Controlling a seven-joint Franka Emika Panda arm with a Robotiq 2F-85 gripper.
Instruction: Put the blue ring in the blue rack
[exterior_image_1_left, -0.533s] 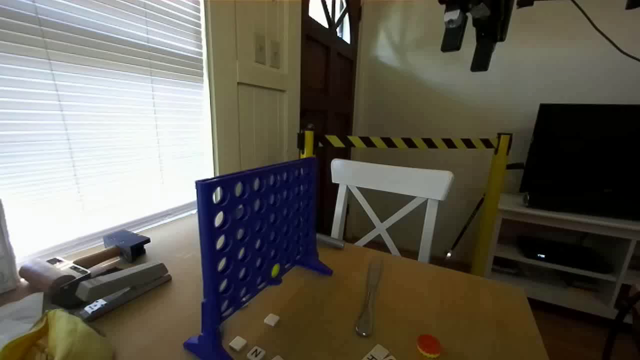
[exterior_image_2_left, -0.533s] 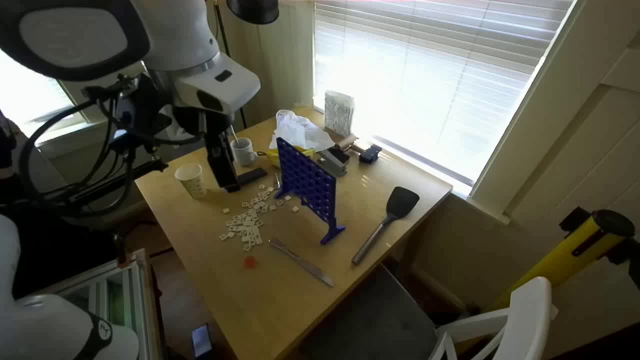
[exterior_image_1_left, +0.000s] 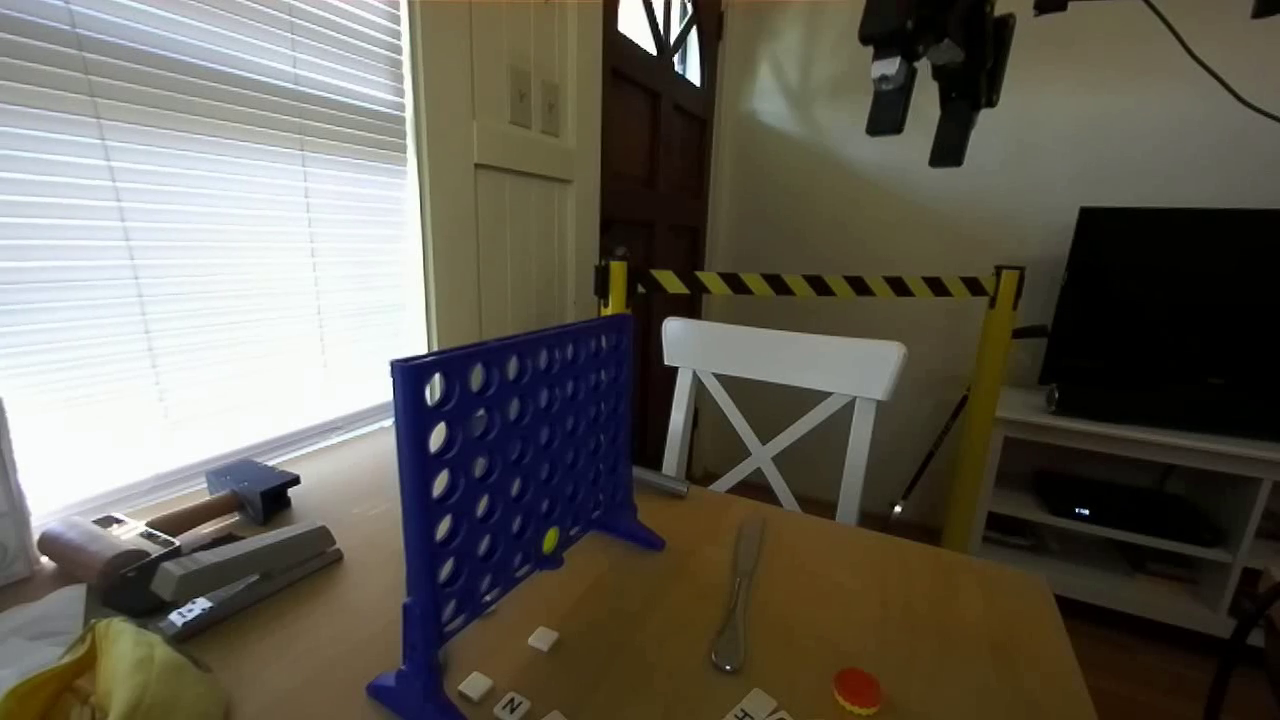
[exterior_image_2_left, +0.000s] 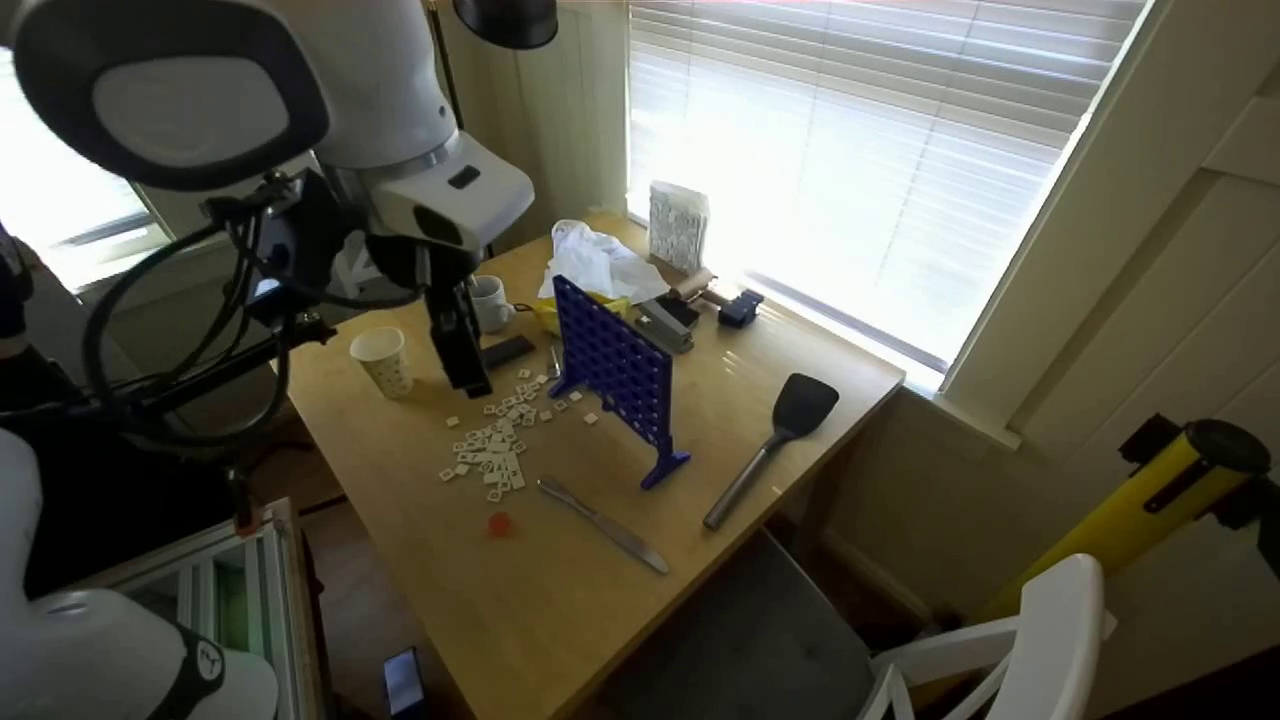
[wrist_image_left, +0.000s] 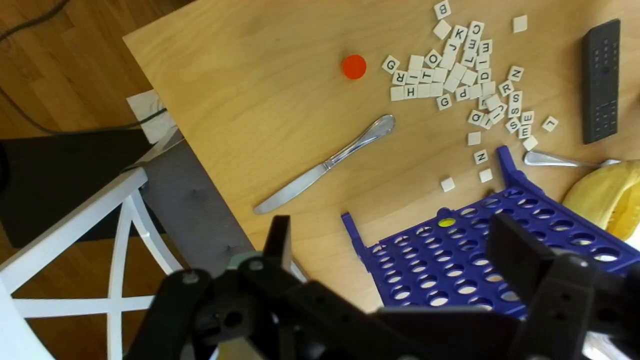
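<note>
The blue ring, a small round orange-red token, lies flat on the table in both exterior views (exterior_image_1_left: 858, 690) (exterior_image_2_left: 500, 524) and in the wrist view (wrist_image_left: 354, 66). The blue rack, an upright grid panel with round holes, stands on its feet in both exterior views (exterior_image_1_left: 520, 440) (exterior_image_2_left: 612, 355). It also shows in the wrist view (wrist_image_left: 445, 245), partly behind my fingers. A yellow disc (wrist_image_left: 446, 222) sits in one of its lowest holes. My gripper (exterior_image_1_left: 916, 147) is open and empty, high above the table and apart from ring and rack. Its fingers (wrist_image_left: 390, 222) are wide apart.
A table knife (wrist_image_left: 327, 164) lies between ring and rack. Several white letter tiles (wrist_image_left: 450, 75) are scattered beside the ring. A remote (wrist_image_left: 601, 80), a paper cup (exterior_image_2_left: 382, 362), a mug (exterior_image_2_left: 490, 303), a stapler (exterior_image_2_left: 663, 327) and a spatula (exterior_image_2_left: 770, 450) are on the table. A white chair (exterior_image_1_left: 785, 357) stands at the edge.
My gripper has come down a little and moved slightly left in an exterior view, slightly right in another. It stays open. The ring and the rack have not moved.
</note>
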